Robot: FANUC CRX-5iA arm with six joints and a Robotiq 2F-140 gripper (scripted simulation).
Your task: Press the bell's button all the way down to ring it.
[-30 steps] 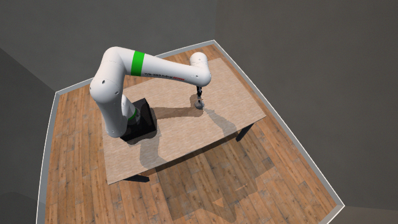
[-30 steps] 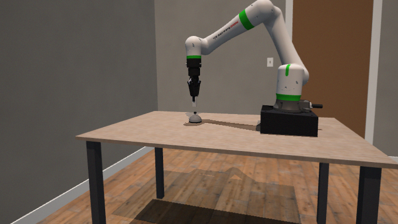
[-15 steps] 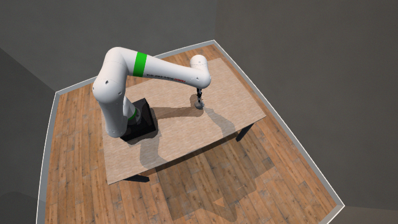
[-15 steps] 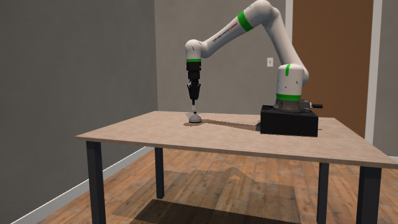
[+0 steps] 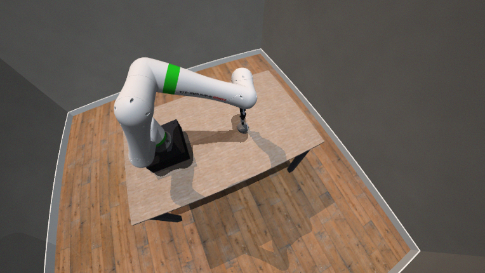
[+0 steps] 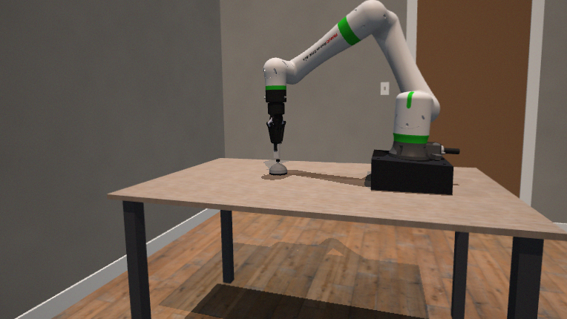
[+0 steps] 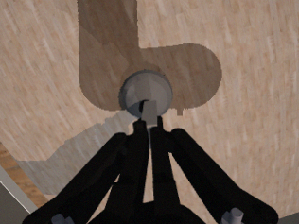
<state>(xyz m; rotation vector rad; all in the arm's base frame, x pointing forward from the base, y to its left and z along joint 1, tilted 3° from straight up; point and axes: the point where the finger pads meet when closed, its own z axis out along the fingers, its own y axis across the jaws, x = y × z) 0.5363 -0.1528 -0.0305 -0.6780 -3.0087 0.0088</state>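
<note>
The black hand (image 6: 275, 154), closed and empty, points straight down. Its tips meet the small grey domed bell (image 6: 277, 168) on the light wooden table (image 6: 208, 192).

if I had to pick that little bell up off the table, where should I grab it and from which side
Grip the bell low across its round dome, near the rim, coming straight down from above with the fingers spread wide. It sits upright and the dome narrows toward the button, so a higher pinch would likely slip. The shut gripper is now directly over the button.
</note>
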